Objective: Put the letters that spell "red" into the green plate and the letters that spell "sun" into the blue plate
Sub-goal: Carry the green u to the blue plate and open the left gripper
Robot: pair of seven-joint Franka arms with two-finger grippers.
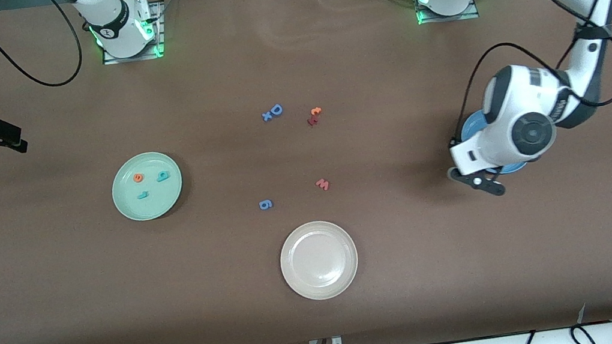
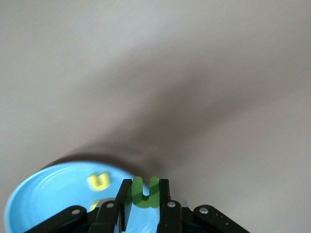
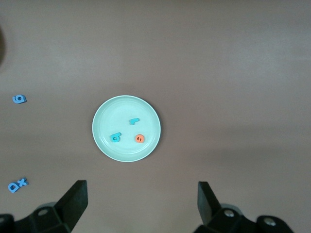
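Olive-green "u", small foam letter, pinched upright in the left gripper over the blue plate.

Left wrist view alone shows a yellow letter on that plate; the front view hides it. Green plate, at 9 o'clock on the table, holds teal "r", orange "e", teal "d". Right gripper waits above it, jaws wide.

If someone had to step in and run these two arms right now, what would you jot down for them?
Left gripper: jaws shut on the olive-green "u", over the blue plate.
Right gripper: jaws open, empty, waiting high over the table near the green plate.
Done: teal "r", orange "e" and teal "d" lie in the green plate. A yellow letter lies in the blue plate; a second is partly hidden.
Left: release the "u" into the blue plate.
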